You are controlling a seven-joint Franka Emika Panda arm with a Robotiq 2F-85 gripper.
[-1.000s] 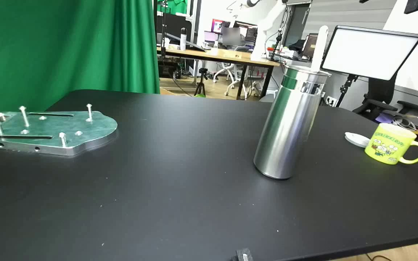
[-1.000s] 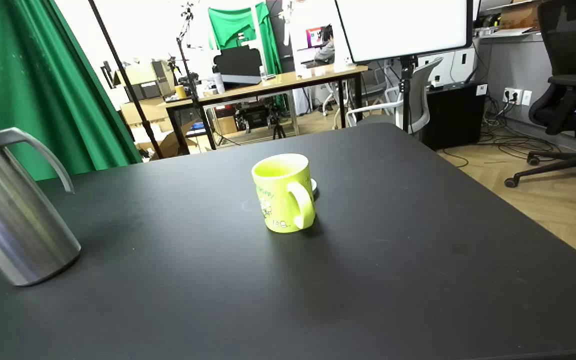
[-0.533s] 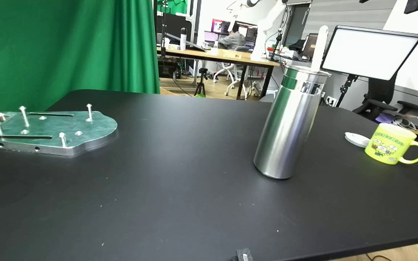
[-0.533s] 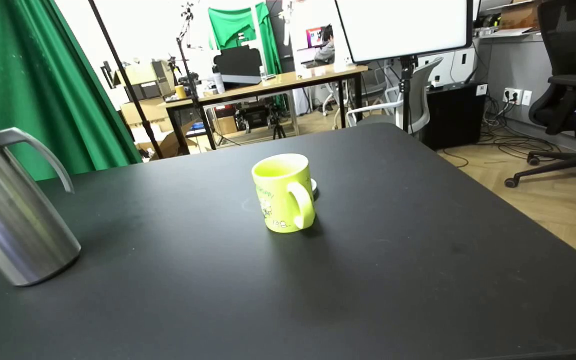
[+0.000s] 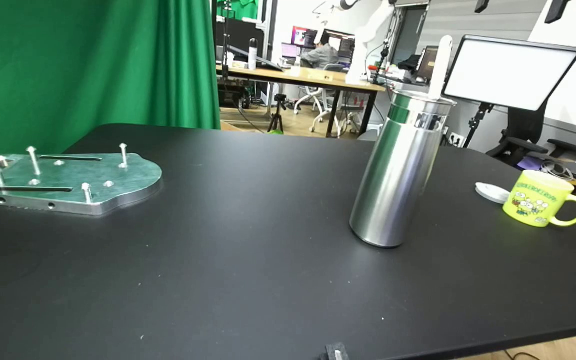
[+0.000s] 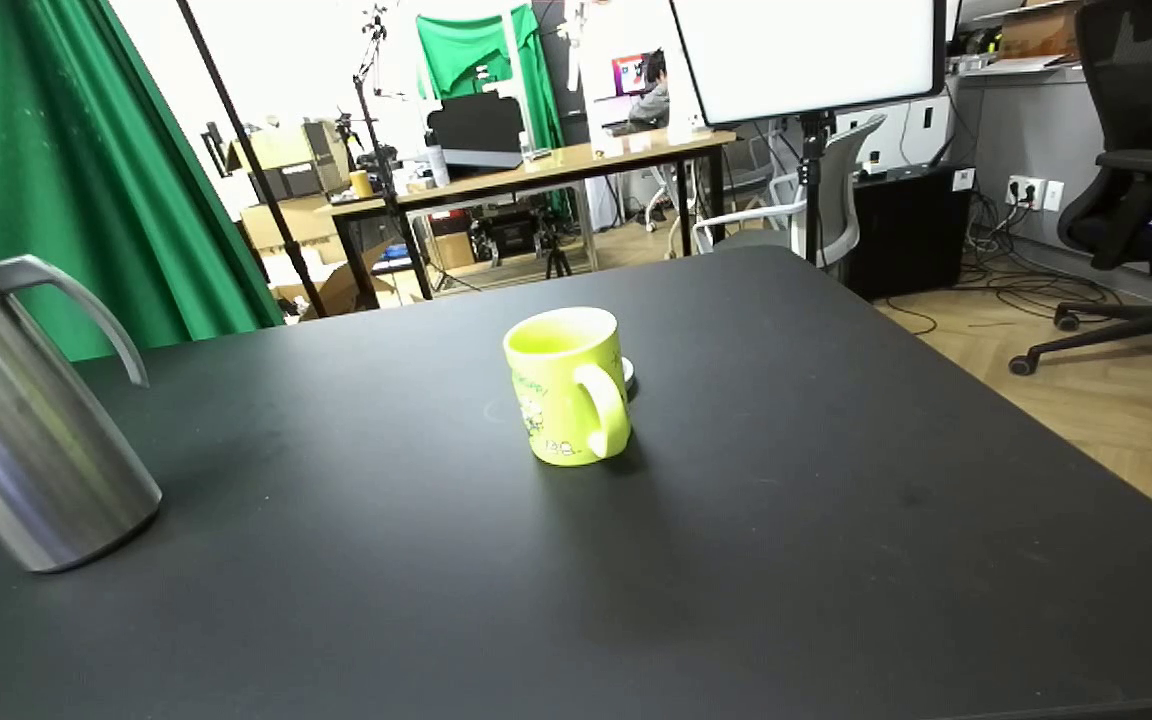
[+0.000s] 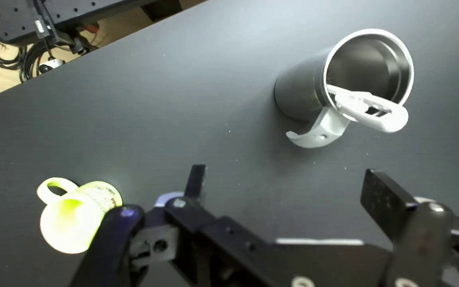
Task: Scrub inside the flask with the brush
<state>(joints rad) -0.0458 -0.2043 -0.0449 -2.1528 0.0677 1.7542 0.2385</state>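
Currently, the gripper (image 7: 289, 185) is shown w/ its fingers spread, the tabletop (image 7: 213, 99) being seen btwn. the tips. At approx. 2 o'clock in the wrist view, the flask (image 7: 301, 89) is stood upright on the tabletop. The brush (image 7: 357, 107) is seated in the flask mouth, its white grip projected past the rim at approx. 5 o'clock; its lower end is hidden. The mug (image 7: 80, 215) is located at 8 o'clock, well apart from the flask.
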